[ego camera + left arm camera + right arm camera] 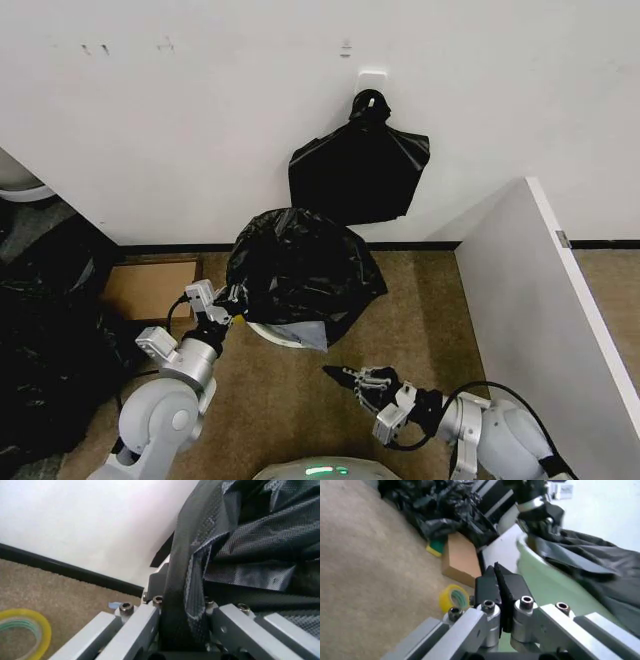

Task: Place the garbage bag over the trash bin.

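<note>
Left pincer (232,296): pinching the thin glossy black garbage bag (300,270) at its near edge.
Bag: draping over the round white plastic trash bin (275,335), just beyond.
Right pincer (345,378): pressed together, hovering apart, farther from the bin.

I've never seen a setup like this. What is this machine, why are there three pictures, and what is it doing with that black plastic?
It is a wheeled robot with two arms, each ending in a two-fingered gripper. One picture looks down from a camera on its head; the other two come from cameras on its wrists, so the metal gripper fingers fill their foreground.

In the head view, the left gripper is shut on the edge of a thin black garbage bag, which is draped over a white bin on the carpet. The left wrist view shows the plastic pinched between the fingers.

The right gripper is shut and empty, held low in front of the bin.

Nearby are a cardboard box, a yellow tape roll and a knotted bag hanging on the wall.
</note>
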You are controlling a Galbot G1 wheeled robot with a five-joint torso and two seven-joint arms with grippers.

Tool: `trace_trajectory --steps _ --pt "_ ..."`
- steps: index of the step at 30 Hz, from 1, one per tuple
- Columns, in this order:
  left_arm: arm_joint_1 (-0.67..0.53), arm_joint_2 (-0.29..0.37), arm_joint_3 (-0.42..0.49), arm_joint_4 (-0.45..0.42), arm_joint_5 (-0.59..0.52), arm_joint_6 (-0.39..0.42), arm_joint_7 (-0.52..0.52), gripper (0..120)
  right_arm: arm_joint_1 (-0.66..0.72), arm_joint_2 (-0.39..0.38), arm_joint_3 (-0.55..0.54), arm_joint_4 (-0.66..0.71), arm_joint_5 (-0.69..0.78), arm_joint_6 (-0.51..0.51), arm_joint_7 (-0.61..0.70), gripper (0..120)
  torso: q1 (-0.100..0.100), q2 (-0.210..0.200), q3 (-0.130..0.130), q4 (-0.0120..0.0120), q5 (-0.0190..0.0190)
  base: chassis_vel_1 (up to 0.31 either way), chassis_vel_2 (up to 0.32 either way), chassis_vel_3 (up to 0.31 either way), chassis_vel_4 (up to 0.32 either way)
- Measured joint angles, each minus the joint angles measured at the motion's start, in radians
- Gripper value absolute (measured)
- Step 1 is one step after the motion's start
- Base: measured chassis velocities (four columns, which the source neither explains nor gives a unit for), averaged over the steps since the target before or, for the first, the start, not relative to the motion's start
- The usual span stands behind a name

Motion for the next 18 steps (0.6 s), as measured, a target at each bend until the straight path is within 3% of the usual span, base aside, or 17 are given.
trace_trajectory --steps 7,9,11,16,18 --pt "0.002 0.0 0.008 0.014 0.01 0.0 0.0 0 0.003 0.003 0.009 0.015 -0.014 0.004 0.058 1 0.0 0.0 0.0 0.0 0.0 0.0 0.0 0.0 0.0" --pt "0.001 0.003 0.008 0.018 0.01 0.0 0.0 0 0.007 0.004 0.046 0.034 -0.052 0.02 0.061 11 0.0 0.0 0.0 0.0001 -0.0001 0.0 0.0 0.0 0.0" --pt "0.001 0.003 0.008 0.019 0.01 0.0 0.0 0 0.009 0.004 0.055 0.04 -0.064 0.025 0.061 13 0.0 0.0 0.0 0.0 -0.0001 0.0 0.0 0.0 0.0" --pt "-0.004 0.002 0.014 0.024 0.011 0.0 0.001 0 0.017 0.011 0.095 0.061 -0.165 0.045 0.085 36 0.0 0.0 0.0 0.0 -0.0001 0.0 0.0 0.0 0.0" --pt "-0.004 0.002 0.015 0.024 0.011 0.0 0.001 0 0.02 0.012 0.096 0.061 -0.184 0.046 0.094 39 0.0 0.0 0.0 0.0 -0.0001 0.0 0.0 0.0 0.0"
